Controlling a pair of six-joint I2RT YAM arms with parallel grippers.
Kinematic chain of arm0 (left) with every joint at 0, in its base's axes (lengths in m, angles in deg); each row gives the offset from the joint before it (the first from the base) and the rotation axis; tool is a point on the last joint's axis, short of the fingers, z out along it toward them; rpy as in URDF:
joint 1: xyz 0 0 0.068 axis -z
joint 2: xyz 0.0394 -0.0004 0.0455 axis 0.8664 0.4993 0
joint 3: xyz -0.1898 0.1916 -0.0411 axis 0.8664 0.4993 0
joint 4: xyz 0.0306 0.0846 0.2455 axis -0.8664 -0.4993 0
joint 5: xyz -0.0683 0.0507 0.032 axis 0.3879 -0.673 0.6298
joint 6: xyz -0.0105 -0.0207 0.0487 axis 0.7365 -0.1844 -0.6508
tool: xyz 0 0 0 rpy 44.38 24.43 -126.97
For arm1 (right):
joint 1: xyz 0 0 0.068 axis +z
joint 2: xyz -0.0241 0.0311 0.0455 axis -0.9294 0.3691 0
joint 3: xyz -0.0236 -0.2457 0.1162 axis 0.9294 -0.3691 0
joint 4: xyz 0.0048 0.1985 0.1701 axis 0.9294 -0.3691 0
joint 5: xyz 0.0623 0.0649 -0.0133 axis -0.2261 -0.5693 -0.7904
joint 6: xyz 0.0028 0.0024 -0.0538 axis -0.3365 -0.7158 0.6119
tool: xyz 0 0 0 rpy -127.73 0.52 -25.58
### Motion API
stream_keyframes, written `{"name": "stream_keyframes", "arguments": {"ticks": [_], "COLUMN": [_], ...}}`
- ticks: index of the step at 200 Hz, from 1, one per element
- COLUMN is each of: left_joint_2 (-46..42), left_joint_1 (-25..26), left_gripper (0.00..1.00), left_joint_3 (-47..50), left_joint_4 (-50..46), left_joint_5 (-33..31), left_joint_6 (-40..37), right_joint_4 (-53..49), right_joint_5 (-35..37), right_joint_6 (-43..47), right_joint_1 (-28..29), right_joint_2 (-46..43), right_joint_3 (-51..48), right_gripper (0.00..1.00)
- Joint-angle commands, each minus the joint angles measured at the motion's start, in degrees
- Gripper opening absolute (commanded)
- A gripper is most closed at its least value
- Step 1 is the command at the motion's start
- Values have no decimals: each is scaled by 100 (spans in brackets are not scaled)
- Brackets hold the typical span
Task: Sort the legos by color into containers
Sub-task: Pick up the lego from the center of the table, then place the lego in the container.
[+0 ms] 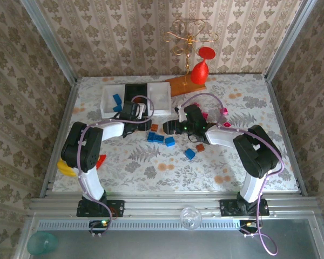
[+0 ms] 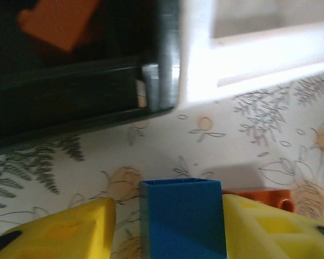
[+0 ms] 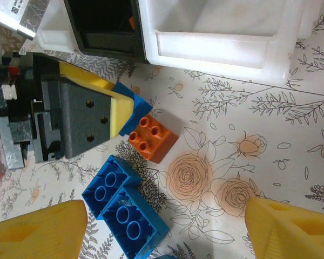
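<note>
We saw the left gripper (image 2: pixel 169 224) straddling a blue lego (image 2: pixel 181 218): one yellow finger (image 2: pixel 270 226) touched it, the other (image 2: pixel 59 232) sat just clear. An orange lego (image 2: pixel 259 195) lay just beyond it. Farther off stood the black container (image 2: pixel 70 91), holding an orange brick (image 2: pixel 59 21), with the white container (image 2: pixel 216 70) beside it.

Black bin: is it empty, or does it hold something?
Not empty. In the left wrist view an orange brick lies inside the black bin, beyond its near wall.
</note>
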Motion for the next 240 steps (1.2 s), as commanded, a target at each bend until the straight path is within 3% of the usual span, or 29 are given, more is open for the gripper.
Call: {"name": "stream_keyframes", "arguments": {"ticks": [1,27,61,102,141,181,240], "left_joint_2": [92,123,-37,-1338,-2172,-1578,153], "left_joint_1": [-96,-170,-181,-214,-690,-1372,-1839], "left_gripper": [51,46,37,31,32,32,37], "left_joint_3": [127,207,363,1277,1327,326,-1680], "left_joint_4": [223,368,417,989,808,335,-514], "left_joint_5": [256,404,123,-481,-809,-915,-1019], "left_joint_6": [190,277,268,429,394,260,-45], "right_joint_4": [67,62,45,164,406,631,355], "right_joint_5": [79,52,37,-103,73,236,680], "right_joint_6": [-85,-122,-162,-63,801,1193,1293], "right_joint_1": [-19,-18,-17,78,810,1265,1342], "right_joint_2": [-65,-3,24,-126,-384,-388,-805], "right_joint_3": [-88,-72,-71,-213,-183,-13,-268], "right_gripper": [78,78,78,79,85,100,100]}}
